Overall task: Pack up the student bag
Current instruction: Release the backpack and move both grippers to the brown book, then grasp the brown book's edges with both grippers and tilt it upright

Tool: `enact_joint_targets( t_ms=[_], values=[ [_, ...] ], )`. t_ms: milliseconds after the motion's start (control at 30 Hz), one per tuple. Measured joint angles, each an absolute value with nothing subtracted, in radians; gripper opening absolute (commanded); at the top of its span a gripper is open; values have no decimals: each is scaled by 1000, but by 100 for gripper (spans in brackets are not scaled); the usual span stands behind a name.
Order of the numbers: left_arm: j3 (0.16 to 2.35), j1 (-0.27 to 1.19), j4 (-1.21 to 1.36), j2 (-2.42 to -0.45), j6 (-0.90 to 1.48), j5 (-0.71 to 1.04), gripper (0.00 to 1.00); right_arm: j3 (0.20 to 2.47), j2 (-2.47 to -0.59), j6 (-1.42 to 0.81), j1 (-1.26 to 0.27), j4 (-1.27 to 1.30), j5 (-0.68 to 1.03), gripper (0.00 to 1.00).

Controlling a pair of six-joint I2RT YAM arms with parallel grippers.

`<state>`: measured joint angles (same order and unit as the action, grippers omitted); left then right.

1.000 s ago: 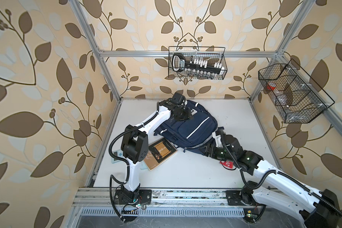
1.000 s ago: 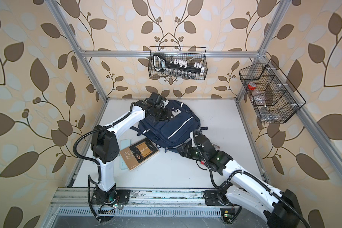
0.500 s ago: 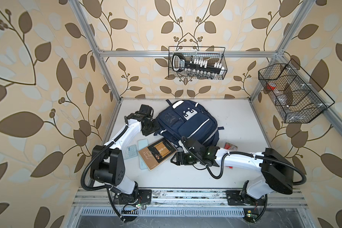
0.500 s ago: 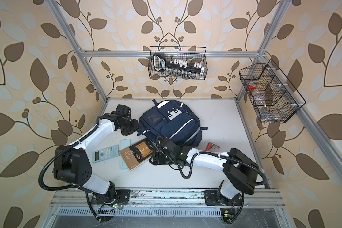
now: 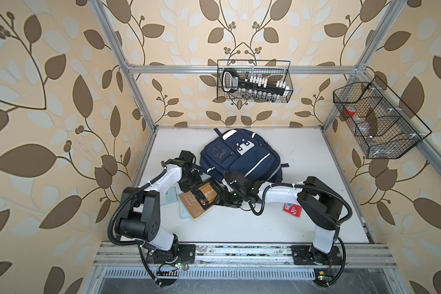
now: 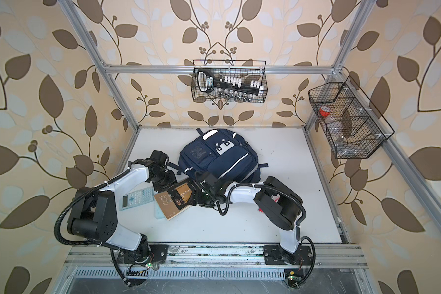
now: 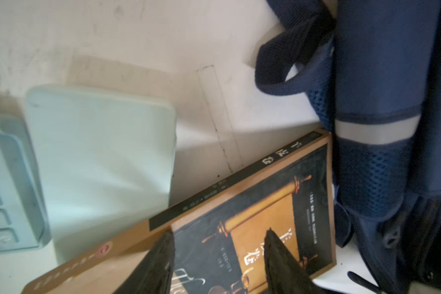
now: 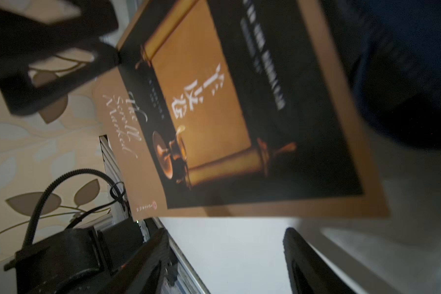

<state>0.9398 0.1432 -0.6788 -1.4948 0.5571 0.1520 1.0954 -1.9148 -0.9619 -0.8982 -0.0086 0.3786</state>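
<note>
The navy student bag lies flat at the back of the table, white stripes and patch facing up. Its side pocket touches a corner of a brown and black book. My left gripper hangs open over the book's cover, near its spine. The open right gripper is low at the book's right edge, with only bare table between its fingers.
A pale blue calculator lies left of the book. A pale flat pad sticks out from under the book. A red packet lies under the right arm. Two wire baskets hang on the walls.
Both grippers have left the bag and come to the book, the left from the bag's top, the right from its lower right corner. The bag still lies where it did, at the same angle.
</note>
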Motion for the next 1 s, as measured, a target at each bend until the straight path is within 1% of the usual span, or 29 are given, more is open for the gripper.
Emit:
enact_joint_targets(
  t_ms=[367, 500, 633, 833, 967, 1000],
  values=[
    [741, 143, -676, -1267, 595, 136, 55, 1424, -2108, -892, -850, -147, 397, 70],
    [717, 143, -713, -1216, 617, 154, 59, 1514, -2143, -873, -833, -175, 400, 70],
    [762, 143, -759, -1208, 632, 145, 63, 1509, -2132, -861, -829, -188, 397, 71],
    [930, 108, -762, -1294, 632, 110, 63, 1312, -1984, -901, -863, -167, 389, 71],
    [945, 49, -753, -1375, 630, 111, 66, 1266, -1954, -970, -929, -111, 395, 67],
    [945, 35, -754, -1393, 628, 115, 71, 1258, -1956, -986, -943, -90, 403, 65]
  ],
)
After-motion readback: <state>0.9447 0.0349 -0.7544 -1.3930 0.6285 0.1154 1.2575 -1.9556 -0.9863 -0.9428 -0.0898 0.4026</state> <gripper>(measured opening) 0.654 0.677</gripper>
